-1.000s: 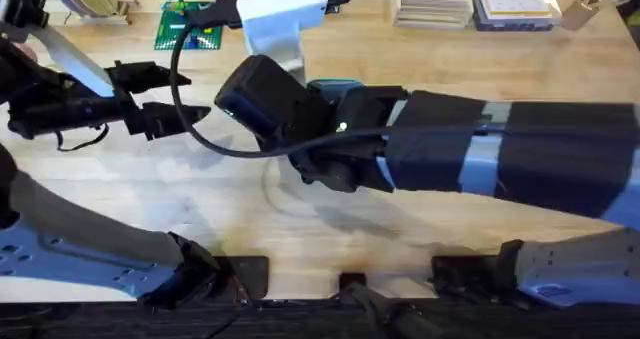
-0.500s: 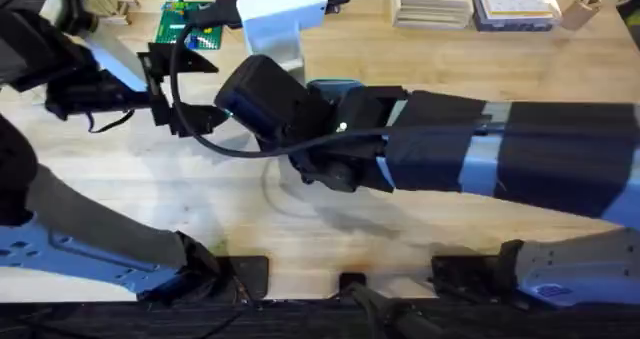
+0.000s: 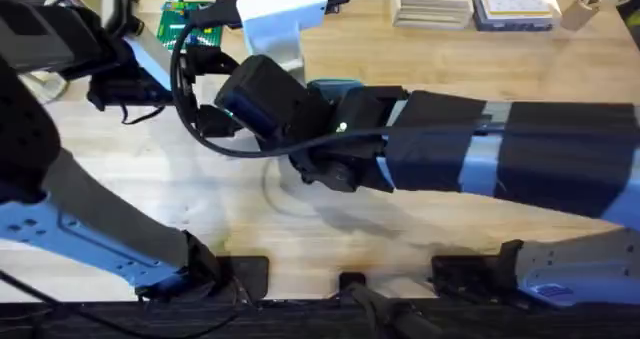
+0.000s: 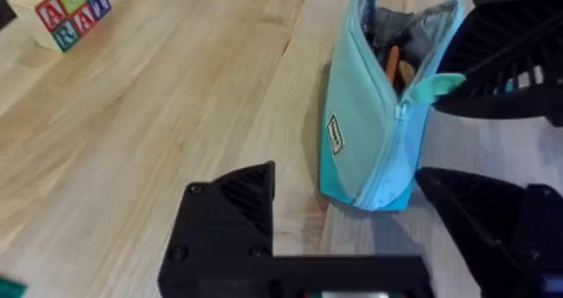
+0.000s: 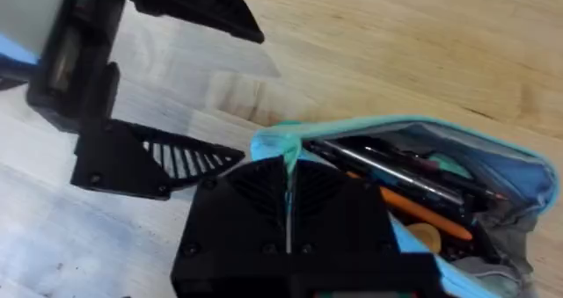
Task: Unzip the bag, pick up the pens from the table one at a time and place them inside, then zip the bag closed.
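Note:
The light blue bag point(image 4: 362, 131) lies on the table point(image 4: 132, 113), its zipper open. An orange pen point(image 5: 424, 213) and a black pen point(image 5: 396, 170) lie inside it. My right gripper point(image 5: 287, 185) is shut on the teal pull tab point(image 5: 275, 145) at the bag's end; its black fingers point(image 4: 515, 96) also show beside the tab point(image 4: 435, 85). My left gripper point(image 4: 343, 182) is open, its fingers just short of the same end of the bag. From overhead the right arm covers most of the bag point(image 3: 335, 85), and the left gripper point(image 3: 210, 91) is just left of it.
Lettered toy blocks point(image 4: 70, 12) sit off to one side of the bag. At the table's far edge are a green board point(image 3: 185, 24), a stack of wooden pieces point(image 3: 430, 1) and a clear box point(image 3: 515, 6).
My left arm has swung away from the front and to the right, bringing its open gripper up to the bag's end. The right arm has stayed put.

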Robot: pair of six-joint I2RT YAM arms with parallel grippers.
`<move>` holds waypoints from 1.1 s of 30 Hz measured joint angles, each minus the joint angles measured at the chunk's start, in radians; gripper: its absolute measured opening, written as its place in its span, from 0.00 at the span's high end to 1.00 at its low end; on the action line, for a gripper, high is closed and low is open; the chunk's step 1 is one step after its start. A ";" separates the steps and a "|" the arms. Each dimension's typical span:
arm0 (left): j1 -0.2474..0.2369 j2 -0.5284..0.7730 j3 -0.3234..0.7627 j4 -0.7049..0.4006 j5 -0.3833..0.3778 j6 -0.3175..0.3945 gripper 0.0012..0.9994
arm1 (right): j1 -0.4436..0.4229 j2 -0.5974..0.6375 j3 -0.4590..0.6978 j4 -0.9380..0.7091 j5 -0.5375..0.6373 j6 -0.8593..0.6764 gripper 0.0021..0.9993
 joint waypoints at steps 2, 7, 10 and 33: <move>-0.006 0.023 0.000 -0.001 0.007 0.000 0.01 | 0.000 0.000 0.000 0.000 0.000 0.000 0.97; -0.037 0.070 0.000 -0.005 0.028 0.000 0.01 | 0.000 0.000 0.000 0.000 0.000 0.000 0.97; -0.059 0.083 0.000 -0.004 0.032 0.000 0.01 | 0.000 0.000 0.000 0.000 0.000 0.000 0.97; -0.084 0.084 0.000 -0.006 0.043 0.000 0.07 | 0.000 0.000 0.000 0.000 0.000 0.000 0.97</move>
